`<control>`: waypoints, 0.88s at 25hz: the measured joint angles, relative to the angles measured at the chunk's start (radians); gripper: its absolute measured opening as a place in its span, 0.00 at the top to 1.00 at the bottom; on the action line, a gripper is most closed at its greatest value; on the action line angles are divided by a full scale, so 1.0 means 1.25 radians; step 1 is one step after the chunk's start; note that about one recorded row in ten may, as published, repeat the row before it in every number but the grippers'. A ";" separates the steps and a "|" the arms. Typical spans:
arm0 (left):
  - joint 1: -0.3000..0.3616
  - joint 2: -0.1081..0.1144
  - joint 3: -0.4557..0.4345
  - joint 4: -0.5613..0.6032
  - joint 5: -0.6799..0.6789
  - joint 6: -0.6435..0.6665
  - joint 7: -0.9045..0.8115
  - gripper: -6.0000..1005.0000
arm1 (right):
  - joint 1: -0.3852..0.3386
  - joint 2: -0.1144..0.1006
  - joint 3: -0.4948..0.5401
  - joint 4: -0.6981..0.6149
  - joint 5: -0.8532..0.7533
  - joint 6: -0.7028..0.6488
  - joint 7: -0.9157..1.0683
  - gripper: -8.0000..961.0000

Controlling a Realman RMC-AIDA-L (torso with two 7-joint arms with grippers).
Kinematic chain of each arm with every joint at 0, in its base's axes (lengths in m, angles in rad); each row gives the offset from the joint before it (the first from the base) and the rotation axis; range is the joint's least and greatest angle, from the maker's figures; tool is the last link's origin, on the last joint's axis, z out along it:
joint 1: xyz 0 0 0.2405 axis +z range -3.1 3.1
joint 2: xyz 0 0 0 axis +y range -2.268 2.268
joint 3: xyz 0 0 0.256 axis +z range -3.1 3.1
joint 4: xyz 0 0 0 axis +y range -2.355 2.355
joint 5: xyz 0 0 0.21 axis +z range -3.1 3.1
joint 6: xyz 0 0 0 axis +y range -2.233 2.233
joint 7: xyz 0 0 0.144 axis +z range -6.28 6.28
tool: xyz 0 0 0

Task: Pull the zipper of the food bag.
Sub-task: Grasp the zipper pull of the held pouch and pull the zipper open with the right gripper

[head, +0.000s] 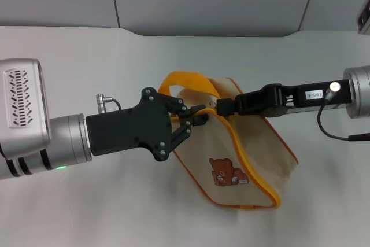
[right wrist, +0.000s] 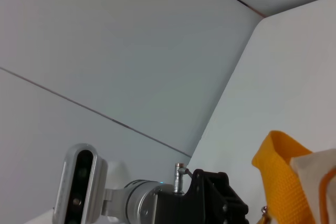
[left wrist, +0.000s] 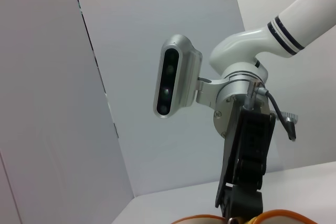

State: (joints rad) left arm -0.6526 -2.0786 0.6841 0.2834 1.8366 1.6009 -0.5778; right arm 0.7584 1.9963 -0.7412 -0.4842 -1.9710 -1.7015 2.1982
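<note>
The beige food bag [head: 260, 151] lies on its side on the white table, with its bear patch [head: 227, 172] facing up. Its yellow loop handle [head: 184, 77] arches at the bag's far end. The yellow-orange zipper [head: 247, 155] track runs along the bag's open edge. My left gripper [head: 195, 117] comes in from the left and is shut on the bag's edge below the handle. My right gripper [head: 218, 107] comes in from the right and is shut at the zipper's upper end. The pull tab is hidden between its fingers. The two grippers almost touch.
The white table [head: 87, 56] ends at a grey wall behind. The right wrist view shows the handle [right wrist: 283, 182] and my left gripper's body [right wrist: 210, 198]. The left wrist view shows my right arm [left wrist: 247, 150] above the handle [left wrist: 286, 216].
</note>
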 joint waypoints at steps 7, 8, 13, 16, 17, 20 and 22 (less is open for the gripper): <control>0.008 0.002 -0.002 0.000 -0.010 0.000 0.000 0.91 | -0.019 0.002 0.019 0.000 0.000 0.010 -0.027 0.93; 0.010 0.002 -0.002 0.000 -0.013 0.000 0.001 0.91 | -0.019 0.002 0.019 0.000 0.000 0.010 -0.027 0.93; 0.014 0.003 -0.003 0.000 -0.020 -0.001 0.003 0.91 | -0.027 0.003 0.028 0.004 -0.001 0.009 -0.059 0.96; 0.015 0.002 -0.003 0.000 -0.020 0.000 0.006 0.90 | -0.029 0.005 0.029 0.010 -0.001 0.011 -0.067 0.97; 0.015 0.002 -0.003 0.000 -0.020 0.000 0.006 0.90 | -0.029 0.005 0.029 0.010 -0.001 0.011 -0.067 0.98; 0.015 0.002 -0.002 -0.001 -0.020 0.001 0.008 0.90 | -0.029 0.005 0.038 0.018 -0.001 0.011 -0.065 0.99; 0.015 0.001 -0.002 -0.002 -0.021 0.001 0.008 0.90 | -0.032 0.003 0.042 0.024 0.003 0.011 -0.064 0.99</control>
State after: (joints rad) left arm -0.6333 -2.0773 0.6810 0.2808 1.8110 1.6018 -0.5679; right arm 0.7188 1.9998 -0.6881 -0.4544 -1.9668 -1.6873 2.1187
